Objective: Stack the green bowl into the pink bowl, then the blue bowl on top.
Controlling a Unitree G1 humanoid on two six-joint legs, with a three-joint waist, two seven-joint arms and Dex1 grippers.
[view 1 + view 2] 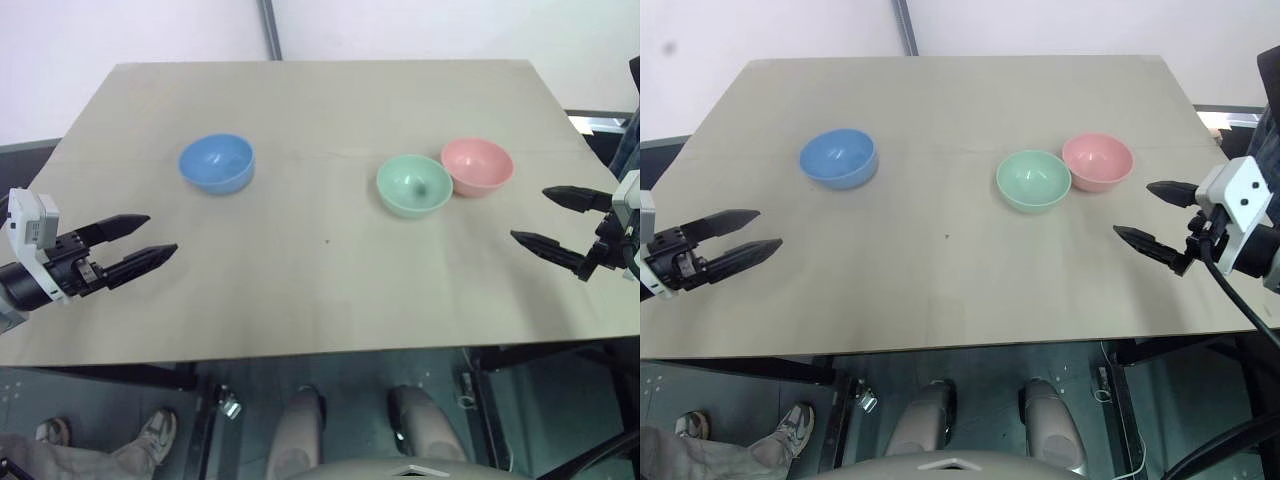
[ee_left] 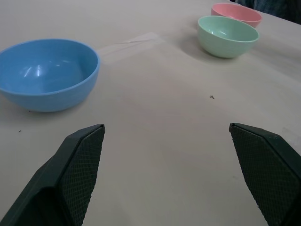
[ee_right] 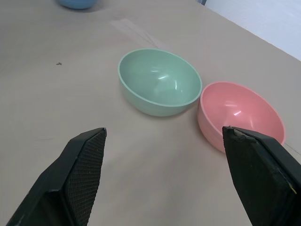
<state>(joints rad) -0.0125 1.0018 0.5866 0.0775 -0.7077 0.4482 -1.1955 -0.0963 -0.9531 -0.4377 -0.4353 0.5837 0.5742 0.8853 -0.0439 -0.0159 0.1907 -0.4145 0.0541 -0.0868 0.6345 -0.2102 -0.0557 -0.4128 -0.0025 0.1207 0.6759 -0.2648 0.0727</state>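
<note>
While nothing is being held, both grippers are hovering spread wide: left gripper near table left edge, right gripper near right edge. Green bowl sitting upright right of centre, touching or just beside pink bowl; blue bowl standing well apart, left. Bowls looking light, stiff, smooth, likely slippery. Judging rim pinch best: one finger inside, one outside green bowl's wall.
</note>
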